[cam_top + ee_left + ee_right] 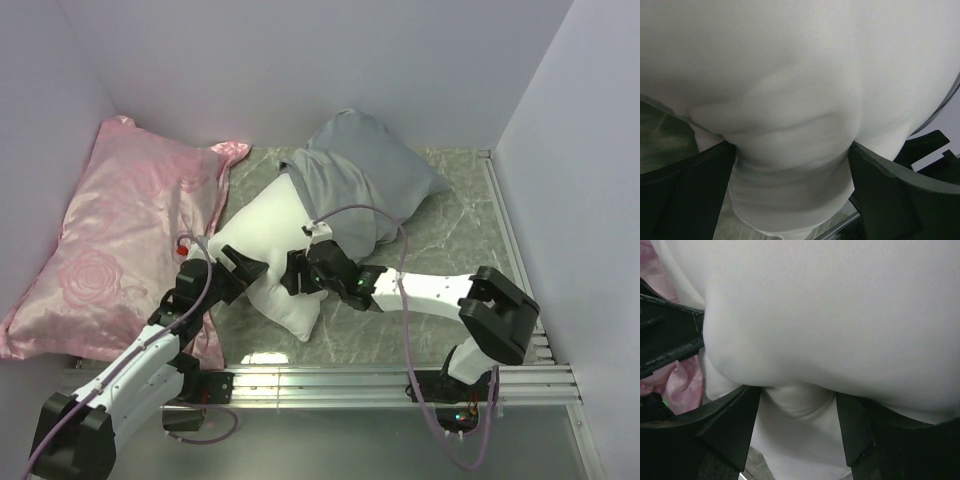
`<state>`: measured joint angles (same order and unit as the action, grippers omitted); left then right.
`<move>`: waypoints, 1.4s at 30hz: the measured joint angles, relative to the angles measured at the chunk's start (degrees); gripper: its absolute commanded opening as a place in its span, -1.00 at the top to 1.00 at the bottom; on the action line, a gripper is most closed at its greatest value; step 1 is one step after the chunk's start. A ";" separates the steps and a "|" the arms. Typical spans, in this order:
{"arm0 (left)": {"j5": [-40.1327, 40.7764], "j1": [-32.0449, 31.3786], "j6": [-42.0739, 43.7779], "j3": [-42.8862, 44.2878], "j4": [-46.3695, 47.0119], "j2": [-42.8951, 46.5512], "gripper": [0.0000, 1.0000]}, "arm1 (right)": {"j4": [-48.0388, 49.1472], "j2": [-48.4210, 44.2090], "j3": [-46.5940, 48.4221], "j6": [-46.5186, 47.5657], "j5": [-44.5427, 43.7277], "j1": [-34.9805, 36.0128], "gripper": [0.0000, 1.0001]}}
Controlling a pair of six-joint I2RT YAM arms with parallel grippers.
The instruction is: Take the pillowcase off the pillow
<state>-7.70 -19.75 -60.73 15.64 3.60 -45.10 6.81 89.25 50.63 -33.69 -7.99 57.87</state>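
Nearest the arm bases, the left gripper (790,185) has its jaws wide open around a fold of the white pillow (262,235). The cloth bulges out thickly between the two dark fingers. Just beside it, the right gripper (797,415) pinches another bunch of the same white pillow, so both grippers sit close together on the bare near end.

Beyond them the pillow lies slanted on the table (455,230). Its far half is inside the grey pillowcase (365,175), which is crumpled toward the back wall.

Neither gripper holds the pillowcase, so a pull from here would likely drag pillow and cover along together instead of parting them. The soft stuffing could also slide out of the right gripper's pinch under load. The pink pillow (120,230) lies just beside the left arm, so a swing to that side could shove it.
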 measured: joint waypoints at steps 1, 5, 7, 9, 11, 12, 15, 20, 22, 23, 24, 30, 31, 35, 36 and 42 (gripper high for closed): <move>0.04 0.07 -0.02 -0.74 0.28 0.33 -0.99 | 0.57 1.07 0.37 -0.39 0.61 -0.02 -0.35; 0.44 0.17 0.00 -1.62 0.28 2.05 -0.99 | 1.16 3.15 2.38 -1.01 2.40 -0.20 -0.29; 0.46 0.17 -0.09 -1.95 1.46 1.97 -0.99 | 1.22 3.91 3.43 -1.14 3.34 -0.42 -0.27; 0.39 0.09 -0.44 -2.60 4.11 0.22 -0.99 | 1.40 4.42 3.89 -1.31 4.46 -0.63 -0.25; 0.22 -0.48 -1.22 -4.11 9.49 -2.21 -0.99 | 2.08 5.03 4.04 -1.64 5.75 -0.87 -0.24; 0.11 -0.76 -1.75 -5.22 12.66 -3.34 -0.99 | 2.64 5.38 4.04 -1.90 6.34 -1.01 -0.23; 0.09 -1.42 -3.19 -7.82 20.31 -5.53 -0.99 | 3.91 6.27 4.04 -2.62 7.76 -1.22 -0.21; 1.46 -2.47 -3.93 -9.20 25.18 -6.43 -0.86 | 5.35 6.82 4.04 -3.39 8.76 -1.42 -0.18; 1.84 -2.69 -4.09 -8.90 25.81 -7.43 -0.13 | 5.60 6.82 4.04 -3.54 9.01 -1.53 -0.18; 1.92 -2.78 -4.31 -8.63 26.12 -8.17 0.29 | 5.64 6.82 4.04 -3.54 9.09 -1.57 -0.19; 2.08 -2.86 -4.35 -8.24 26.25 -9.07 0.98 | 5.62 6.82 4.04 -3.54 9.16 -1.57 -0.20; 1.77 -3.17 -4.00 -3.08 22.64 -13.00 0.99 | 4.09 5.27 4.04 -2.71 7.91 -1.62 -0.29; 1.70 -3.32 -3.41 -1.66 20.35 -12.83 0.99 | 2.82 4.22 4.09 -2.34 7.39 -1.68 -0.34; 2.14 -4.37 -0.15 5.57 8.26 -10.05 0.99 | -3.45 -4.52 3.65 -1.57 6.56 -4.09 -0.43; 2.14 -4.55 0.66 7.28 5.77 -9.42 0.99 | -4.68 -7.23 3.52 -1.51 6.38 -5.27 -0.44; 0.04 -4.00 4.00 11.72 -2.71 -8.72 0.99 | -7.63 -21.51 2.29 -0.74 4.37 -22.01 -0.49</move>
<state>-7.66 -23.75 -56.73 27.35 0.89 -53.82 -0.82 67.75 52.93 -34.44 -3.62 35.86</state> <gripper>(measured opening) 0.089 0.742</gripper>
